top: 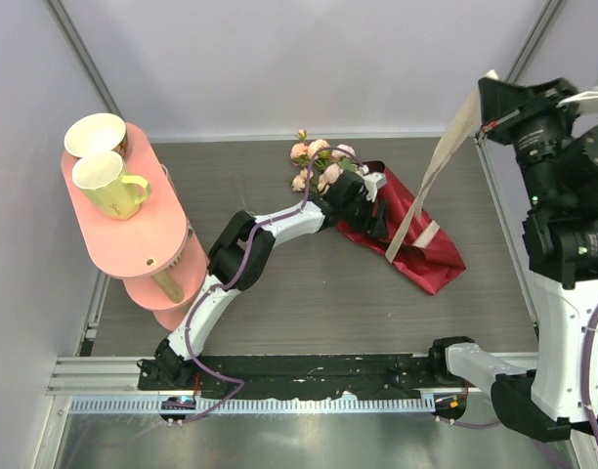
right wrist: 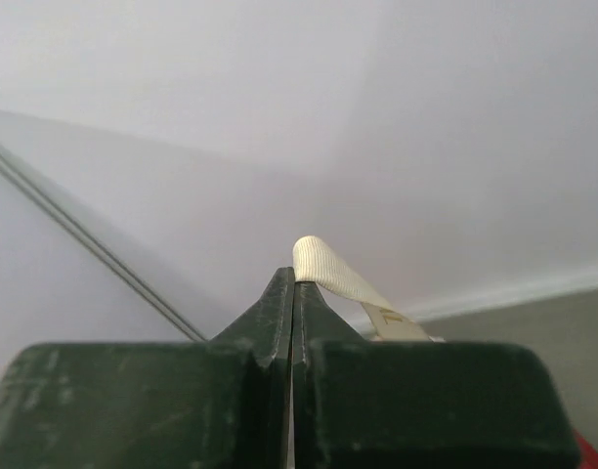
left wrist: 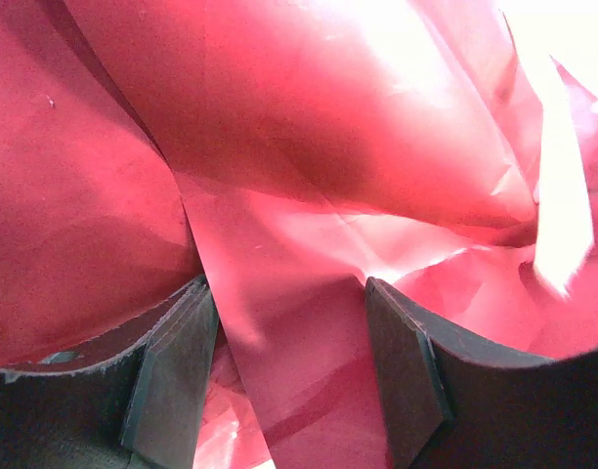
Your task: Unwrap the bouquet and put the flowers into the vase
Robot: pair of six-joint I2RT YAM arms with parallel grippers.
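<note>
Surface: a grey wood-grain table (top: 309,303), meeting pale walls (top: 299,59) at its far and side edges.
Left side: a pink shelf (top: 157,220) with two tiers stands at the left edge. A yellow-green mug (top: 108,184) and a cream cup (top: 94,134) sit on its top tier.
Near edge: a metal rail (top: 309,369) carries both arm bases.
Open room: bare table lies between the shelf and the bouquet, and along the near strip in front of the paper.
Bouquet (top: 363,200): lies far of centre. Its roses (top: 319,161) point to the far left, and the dark red paper (top: 421,249) spreads loose to the near right.
Left gripper (left wrist: 284,288): down on the paper just beside the roses. The jaws stand well apart with a fold of red paper between the fingers (left wrist: 406,371), released rather than clamped.
Right gripper (right wrist: 294,283): raised high at the far right with its jaws clenched on the cream ribbon (right wrist: 328,269).
Ribbon path: it runs from that grip down and left to the paper, where it crosses the red sheet.
</note>
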